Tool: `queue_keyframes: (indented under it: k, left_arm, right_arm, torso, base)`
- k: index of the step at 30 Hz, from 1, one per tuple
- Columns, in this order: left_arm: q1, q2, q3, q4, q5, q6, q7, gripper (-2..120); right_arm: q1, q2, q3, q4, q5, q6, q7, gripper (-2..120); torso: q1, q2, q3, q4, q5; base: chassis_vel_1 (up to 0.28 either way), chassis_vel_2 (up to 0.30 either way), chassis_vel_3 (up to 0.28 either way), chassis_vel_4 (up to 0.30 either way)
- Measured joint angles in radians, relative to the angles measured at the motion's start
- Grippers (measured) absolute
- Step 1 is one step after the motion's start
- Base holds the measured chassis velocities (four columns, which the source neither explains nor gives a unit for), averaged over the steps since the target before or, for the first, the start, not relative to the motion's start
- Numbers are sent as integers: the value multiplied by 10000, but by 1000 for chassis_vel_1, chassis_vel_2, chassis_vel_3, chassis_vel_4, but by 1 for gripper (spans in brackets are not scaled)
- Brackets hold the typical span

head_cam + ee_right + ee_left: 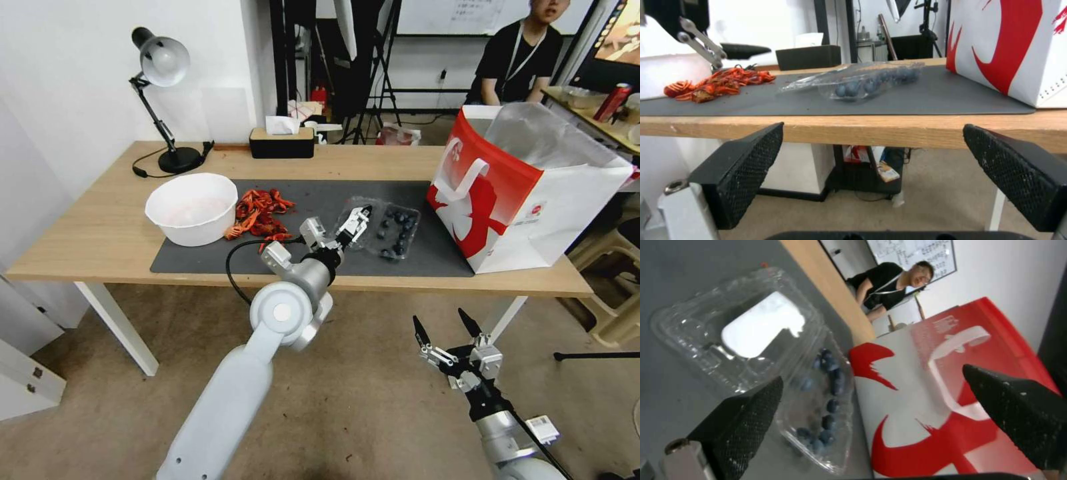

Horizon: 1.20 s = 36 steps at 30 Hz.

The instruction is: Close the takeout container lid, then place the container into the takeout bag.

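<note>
**Takeout container lying open, lid not yet shut**

Takeout container [395, 231] is seen on the grey mat [413, 257], beside the takeout bag [527, 193]; its lid [353, 223] is folded flat. Over the lid the left gripper [359, 224] is held wide open, empty. The light box could be skidded toward the bag by a push. Counted: one container, one bag, two grippers; the right gripper [445, 328] is parked in front of the table, open.

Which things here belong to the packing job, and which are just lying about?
Belong to the job:
takeout container
lid
takeout bag
left tool, open over the lid

Just lying about:
white bowl
red crayfish
desk lamp
tissue box
</note>
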Motion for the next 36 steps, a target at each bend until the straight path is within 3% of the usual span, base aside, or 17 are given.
queue_keyframes:
  k: [16,36]
  left_arm:
    - [-77,-599,302,840,513,-46,-493,100]
    - [-475,-790,354,1545,593,60,-818,100]
  right_arm:
    - [-16,-11,-1,-82,19,30,-11,100]
    - [24,-35,-2,-213,29,93,-25,100]
  torso:
    - [0,1,0,0,-1]
    - [0,0,0,0,-1]
  base:
    - [0,0,0,0]
    - [0,0,0,0]
